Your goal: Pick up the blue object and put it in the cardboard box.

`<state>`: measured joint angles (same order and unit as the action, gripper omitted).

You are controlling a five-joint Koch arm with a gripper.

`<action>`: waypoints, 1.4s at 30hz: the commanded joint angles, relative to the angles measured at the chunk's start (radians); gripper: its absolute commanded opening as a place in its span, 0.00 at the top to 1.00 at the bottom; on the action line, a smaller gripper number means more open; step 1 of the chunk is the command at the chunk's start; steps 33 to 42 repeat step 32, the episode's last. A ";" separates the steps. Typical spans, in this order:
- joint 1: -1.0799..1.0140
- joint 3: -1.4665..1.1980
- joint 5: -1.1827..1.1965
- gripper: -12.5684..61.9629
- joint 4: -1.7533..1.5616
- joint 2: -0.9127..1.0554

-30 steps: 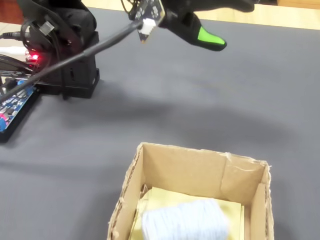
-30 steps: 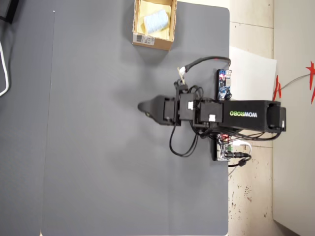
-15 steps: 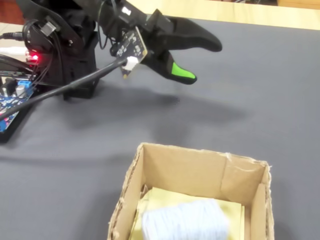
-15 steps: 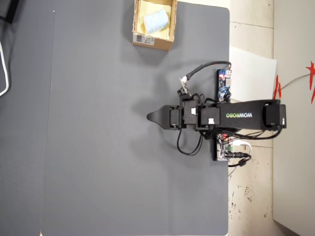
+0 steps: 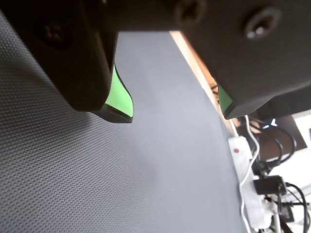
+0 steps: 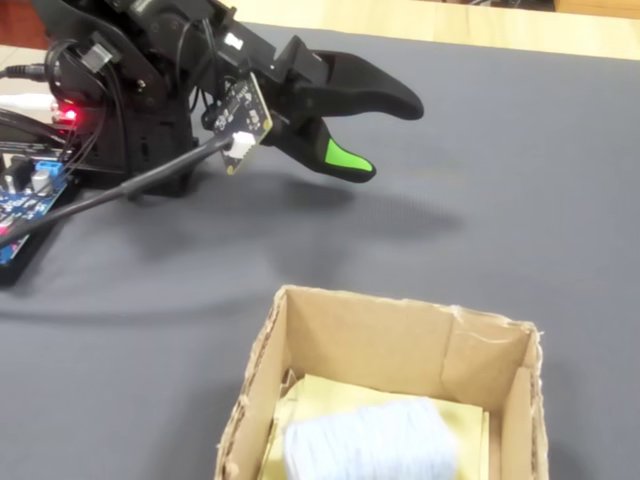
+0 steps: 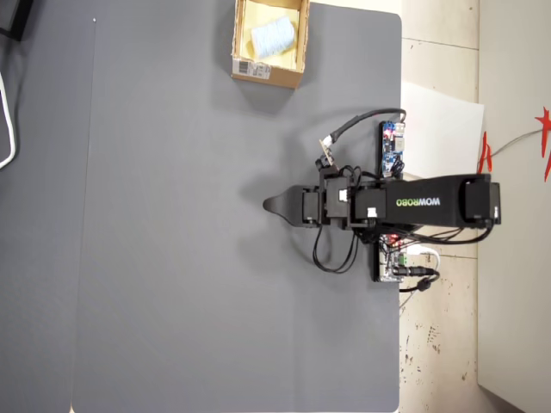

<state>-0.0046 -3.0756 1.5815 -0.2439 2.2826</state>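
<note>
The gripper (image 6: pixel 385 135) hangs empty over the bare grey mat (image 6: pixel 520 200), its jaws apart: the wrist view shows a clear gap of mat between the green-padded finger (image 5: pixel 119 99) and the other (image 5: pixel 243 99), and nothing between them. In the overhead view the gripper (image 7: pixel 274 205) sits folded close to the arm's base, tip pointing left, well apart from the box (image 7: pixel 269 73) at the top edge of the mat. The roll (image 6: pixel 370 440) already lies inside the box (image 6: pixel 400 345), resting on the pale yellow floor near the front of the fixed view. Judged from this, the placing step is done and the arm is at or near its rest pose; nothing more seems called for than settling there, unless the roll is to be fetched again. From overhead the roll (image 7: pixel 272 37) looks oblong, its long axis running roughly left to right; it seems turned slightly askew to the box walls, its ribbing running across it in the fixed view.
</note>
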 commanded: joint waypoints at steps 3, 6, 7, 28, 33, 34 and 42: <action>-0.002 -0.043 0.020 0.36 -0.063 0.086; -0.003 -0.043 0.020 0.36 -0.012 0.086; -0.003 -0.043 0.020 0.36 0.012 0.086; -0.061 -0.043 0.015 0.37 0.264 0.077; -0.061 -0.043 0.015 0.37 0.264 0.077; -0.061 -0.043 0.015 0.37 0.264 0.077; -0.061 -0.043 0.015 0.37 0.264 0.077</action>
